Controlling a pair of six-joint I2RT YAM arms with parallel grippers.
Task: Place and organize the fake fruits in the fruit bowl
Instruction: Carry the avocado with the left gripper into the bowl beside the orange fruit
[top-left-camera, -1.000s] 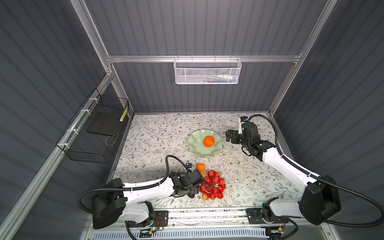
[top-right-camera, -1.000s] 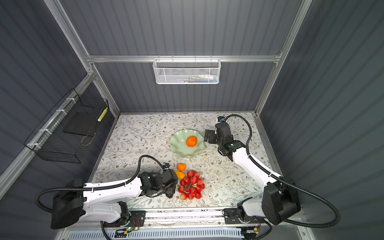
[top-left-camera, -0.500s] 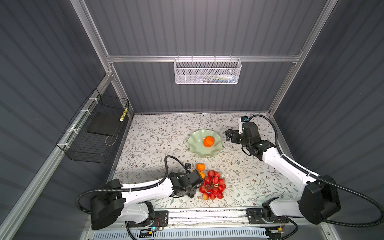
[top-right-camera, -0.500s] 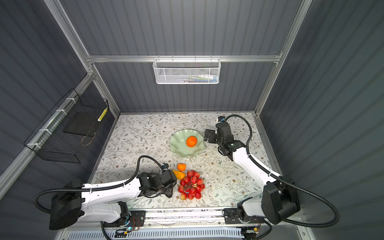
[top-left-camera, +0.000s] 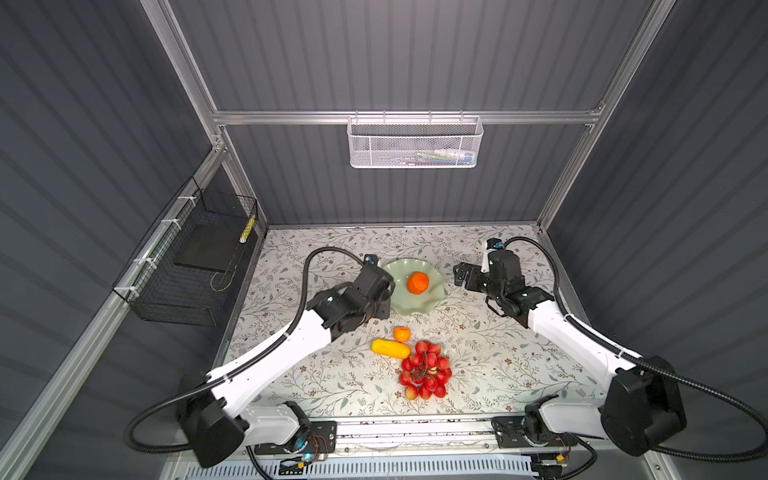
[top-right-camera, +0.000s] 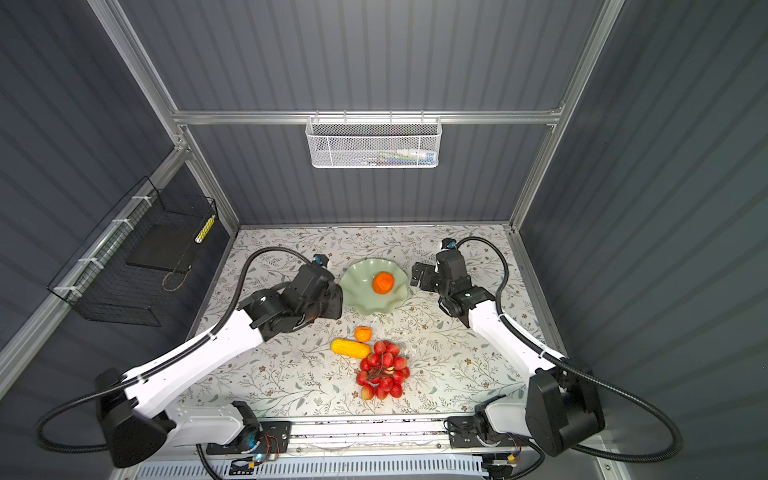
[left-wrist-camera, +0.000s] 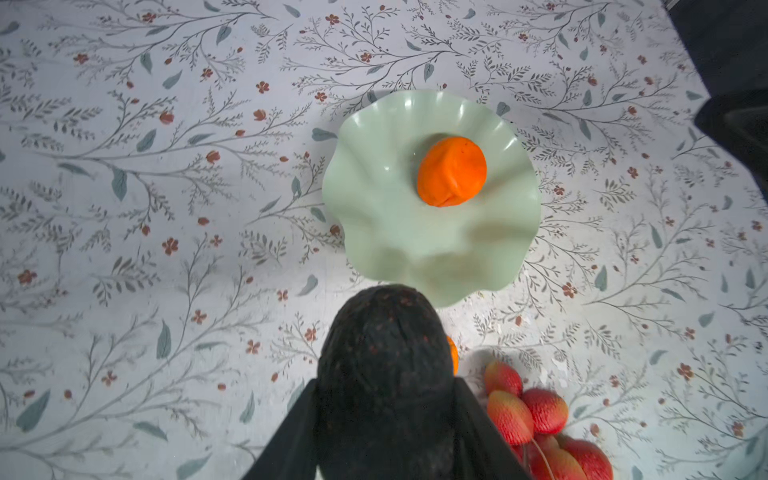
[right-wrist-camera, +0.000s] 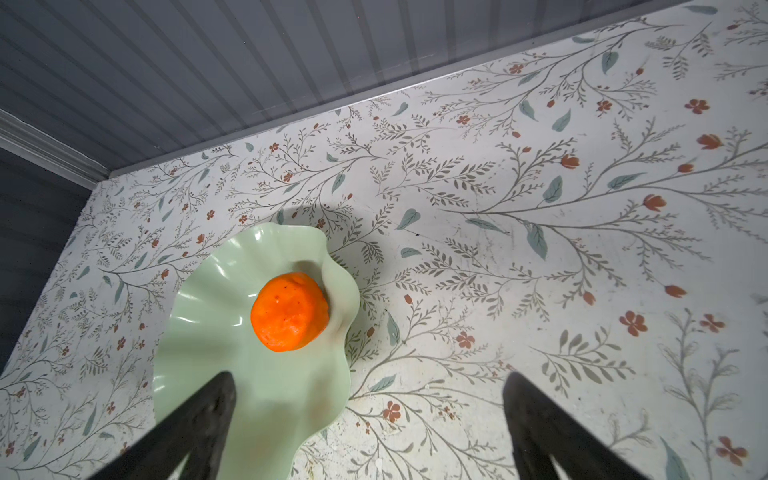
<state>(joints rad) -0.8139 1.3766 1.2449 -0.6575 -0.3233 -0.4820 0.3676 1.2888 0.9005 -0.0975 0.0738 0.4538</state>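
Holding avocado (left-wrist-camera: 384, 365), pinched in the left gripper (left-wrist-camera: 384, 415) just short of the wavy rim of the bowl (left-wrist-camera: 374, 216); risk: released early, it may clip the rim, tip the bowl or knock out the orange (left-wrist-camera: 451, 171); right gripper (right-wrist-camera: 370, 380) spread, empty, nearby.

In the left wrist view the avocado (left-wrist-camera: 384, 374) hides all but a sliver of the tangerine (left-wrist-camera: 454, 357), and the picture's edge cuts off the red cluster (left-wrist-camera: 536, 419). The white basket's (top-left-camera: 415, 143) contents are too small to tell.
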